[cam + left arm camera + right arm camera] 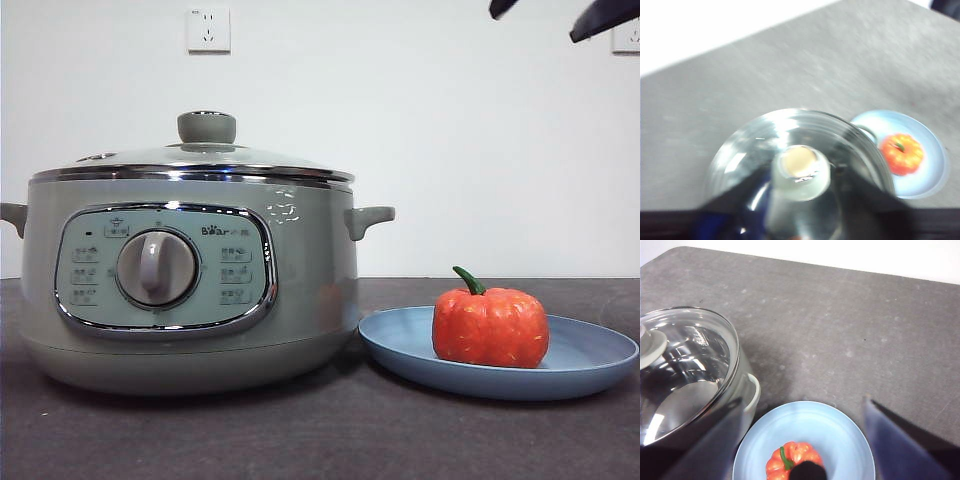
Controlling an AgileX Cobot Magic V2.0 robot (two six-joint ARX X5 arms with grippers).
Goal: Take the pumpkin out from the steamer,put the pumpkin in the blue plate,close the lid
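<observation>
The sage-green steamer [190, 285] stands at the left with the glass lid [195, 160] sitting shut on its rim. The orange-red pumpkin [490, 326] rests upright in the blue plate [590, 362], just right of the pot. My left gripper [802, 172] hovers high above the lid's knob [801, 170], open and holding nothing; its view is blurred. My right gripper [802, 401] hangs open above the plate [835, 435] and pumpkin [792, 457], apart from both. Only black fingertips [603, 17] show at the front view's top right.
The pot's side handle [368, 218] reaches toward the plate, close to its rim. Dark grey tabletop [840, 330] stretches behind the pot and plate. A white wall with sockets [208, 29] closes the back.
</observation>
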